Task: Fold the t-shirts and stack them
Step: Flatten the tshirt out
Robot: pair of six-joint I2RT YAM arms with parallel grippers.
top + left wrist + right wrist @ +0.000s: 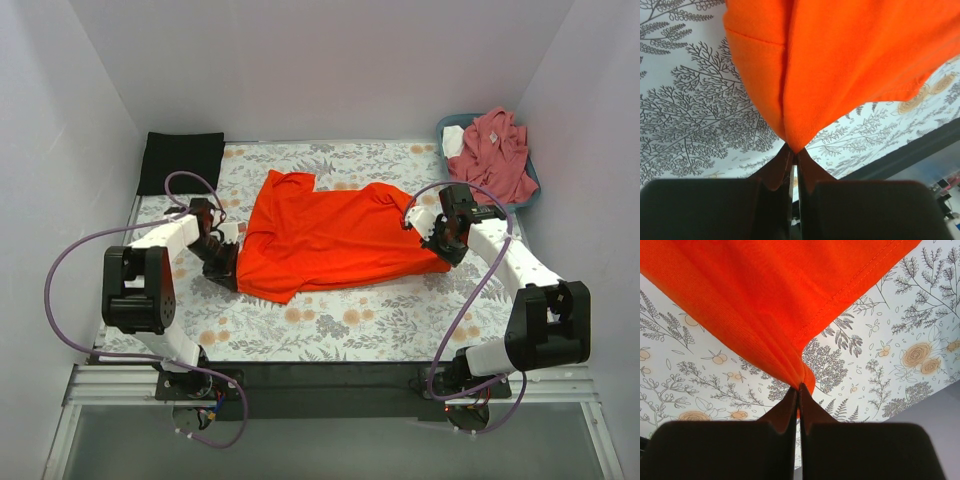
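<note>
The bright orange-red t-shirt (330, 240) lies spread across the middle of the floral table cover. My left gripper (228, 262) is shut on its left edge; in the left wrist view the cloth (840, 65) is pinched at the fingertips (794, 150) and hangs lifted above the cover. My right gripper (437, 245) is shut on its right corner; in the right wrist view the hemmed cloth (765, 300) bunches into the fingertips (800, 388). A dusty-pink t-shirt (497, 150) lies crumpled in the basket. A black folded t-shirt (181, 160) lies at the back left.
The blue-grey plastic basket (446, 124) stands at the back right corner against the wall. White walls close in the table on three sides. The dark front rail (330, 378) runs along the near edge between the arm bases.
</note>
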